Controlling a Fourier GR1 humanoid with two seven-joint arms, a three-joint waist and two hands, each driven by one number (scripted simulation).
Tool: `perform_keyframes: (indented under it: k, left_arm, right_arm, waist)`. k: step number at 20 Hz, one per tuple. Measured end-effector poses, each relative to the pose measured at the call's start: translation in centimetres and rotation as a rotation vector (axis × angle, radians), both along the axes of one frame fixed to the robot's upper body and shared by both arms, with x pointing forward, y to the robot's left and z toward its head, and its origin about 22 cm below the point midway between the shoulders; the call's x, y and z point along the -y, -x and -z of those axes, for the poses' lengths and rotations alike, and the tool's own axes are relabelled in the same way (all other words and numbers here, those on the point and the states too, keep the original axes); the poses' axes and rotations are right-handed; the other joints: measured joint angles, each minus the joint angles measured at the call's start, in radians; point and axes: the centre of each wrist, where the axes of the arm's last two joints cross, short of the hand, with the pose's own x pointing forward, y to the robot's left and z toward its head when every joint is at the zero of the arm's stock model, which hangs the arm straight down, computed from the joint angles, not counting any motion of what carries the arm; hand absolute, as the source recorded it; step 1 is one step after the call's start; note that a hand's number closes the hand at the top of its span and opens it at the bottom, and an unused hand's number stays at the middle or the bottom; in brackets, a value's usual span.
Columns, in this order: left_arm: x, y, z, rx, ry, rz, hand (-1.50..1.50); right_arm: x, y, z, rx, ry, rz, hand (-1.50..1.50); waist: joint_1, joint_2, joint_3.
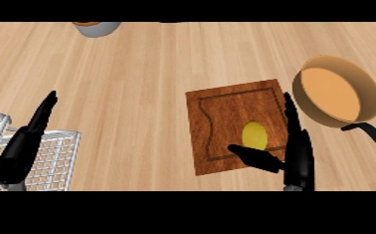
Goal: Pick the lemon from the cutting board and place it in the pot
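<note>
A yellow lemon (254, 134) lies on the brown wooden cutting board (224, 113), toward its near right part. My right hand (295, 151) is over the board's near right corner, open, with its thumb just below the lemon and its straight fingers along the lemon's right side. No finger curls round the fruit. The tan pot (335, 91) with a black handle stands right of the board, upright, its inside seen from above. My left hand (26, 141) rests open at the lower left, fingers pointing up.
A wire rack (55, 156) sits at the lower left under my left hand. A grey bowl (96, 28) is cut off by the far edge at upper left. Bare wooden counter spreads between the rack and the board.
</note>
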Motion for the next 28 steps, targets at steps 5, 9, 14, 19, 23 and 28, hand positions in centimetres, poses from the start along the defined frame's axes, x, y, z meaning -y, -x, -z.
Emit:
perform_keyframes:
  k: [5,9,14,19,23,28]
  left_arm:
    - [0.7,-0.4,0.3,-0.002,0.007,-0.023,0.0]
    - [1.0,-0.5,0.5,-0.007,0.011,-0.036,0.0]
    - [1.0,-0.3,0.7,-0.021,0.014,-0.054,0.0]
    - [0.9,-0.1,0.7,-0.03,0.015,-0.053,0.0]
    - [1.0,-0.2,0.6,-0.031,0.017,-0.045,0.0]
    - [1.1,-0.3,0.6,-0.027,0.017,-0.035,0.0]
  right_arm:
    - [-0.3,0.2,0.8,-0.18,0.029,-0.056,-1.5]
    - [-0.1,0.2,1.1,-0.247,0.058,-0.055,-1.5]
    - [0.7,0.2,0.7,-0.24,0.09,-0.034,-1.5]
    - [1.1,0.7,0.2,-0.219,0.074,-0.037,-1.5]
    - [0.4,1.0,-0.2,-0.173,0.001,-0.06,-1.5]
    - [-0.1,1.2,-0.7,-0.112,-0.106,-0.081,-1.5]
  waist:
    - [0.01,0.002,0.011]
    - [0.011,0.0,0.017]
    - [0.002,-0.006,0.02]
    - [-0.004,-0.008,0.02]
    - [-0.002,-0.007,0.02]
    - [0.002,-0.006,0.02]
